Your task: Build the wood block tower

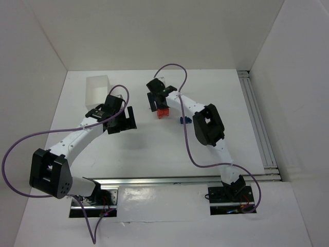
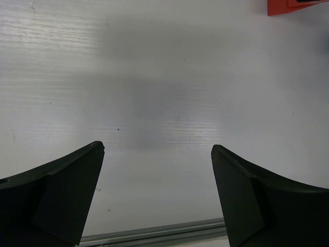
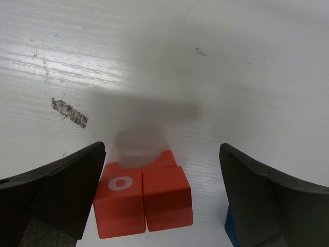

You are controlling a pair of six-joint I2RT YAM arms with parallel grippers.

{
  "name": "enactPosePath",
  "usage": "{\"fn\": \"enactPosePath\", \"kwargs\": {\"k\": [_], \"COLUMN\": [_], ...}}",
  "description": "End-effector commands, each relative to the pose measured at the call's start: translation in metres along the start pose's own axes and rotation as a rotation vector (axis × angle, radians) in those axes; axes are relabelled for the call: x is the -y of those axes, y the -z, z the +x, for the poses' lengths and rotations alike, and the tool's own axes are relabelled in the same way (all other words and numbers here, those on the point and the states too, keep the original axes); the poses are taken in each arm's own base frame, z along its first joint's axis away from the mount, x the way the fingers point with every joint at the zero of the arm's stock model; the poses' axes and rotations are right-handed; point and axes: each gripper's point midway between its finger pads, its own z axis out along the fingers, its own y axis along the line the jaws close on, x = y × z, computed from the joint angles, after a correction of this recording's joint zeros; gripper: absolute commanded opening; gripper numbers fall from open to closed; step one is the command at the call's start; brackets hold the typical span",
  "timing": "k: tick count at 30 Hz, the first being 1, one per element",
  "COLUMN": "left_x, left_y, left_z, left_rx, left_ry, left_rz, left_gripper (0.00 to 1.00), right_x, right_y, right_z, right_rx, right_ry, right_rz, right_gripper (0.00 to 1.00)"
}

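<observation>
Top view: small red-orange painted wood blocks [image 1: 163,113] are sitting mid-worktop [image 1: 154,154], small blue wood block [image 1: 185,120] just beside. Left wrist: left fingers [image 2: 56,195] are hanging wide open over bare worktop. Right wrist: right fingers [image 3: 56,193] are gaping around the red-orange pair.

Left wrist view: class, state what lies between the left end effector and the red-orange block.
Only bare table separates the left end effector from the red-orange block, as that view shows.

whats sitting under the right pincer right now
Under the right pincer, jaws open: red-orange blocks side by side. A blue block peeks out, mostly covered by one jaw.
</observation>
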Motion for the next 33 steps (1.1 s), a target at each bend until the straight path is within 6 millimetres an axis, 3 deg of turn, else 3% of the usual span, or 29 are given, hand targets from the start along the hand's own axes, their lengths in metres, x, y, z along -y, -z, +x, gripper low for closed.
{"fn": "enactPosePath", "kwargs": {"k": [1,7,15,23,30,33], "left_x": [0.0,0.0,0.001,0.0,0.001,0.001], "left_y": [-0.002,-0.002,0.001,0.001,0.0,0.0], "left_z": [-0.001,-0.001,-0.002,-0.001,-0.002,-0.002], "left_rx": [0.008,0.008,0.015,0.008,0.008,0.008], "left_ry": [0.0,0.0,0.0,0.0,0.0,0.0], "left_rz": [-0.004,-0.004,0.001,-0.004,-0.004,-0.004], "left_gripper": [0.99,0.99,0.99,0.99,0.99,0.99], "right_x": [0.007,0.004,0.009,0.019,0.02,0.019], "right_y": [0.03,0.03,0.039,0.027,0.031,0.027], "right_z": [-0.035,-0.034,-0.055,-0.047,-0.05,-0.042], "right_rx": [0.091,0.085,0.139,0.103,0.111,0.09], "right_ry": [-0.058,-0.048,-0.079,-0.088,-0.091,-0.083], "right_rz": [-0.014,-0.034,-0.034,-0.011,-0.014,-0.017], "right_gripper": [0.99,0.99,0.99,0.99,0.99,0.99]}}
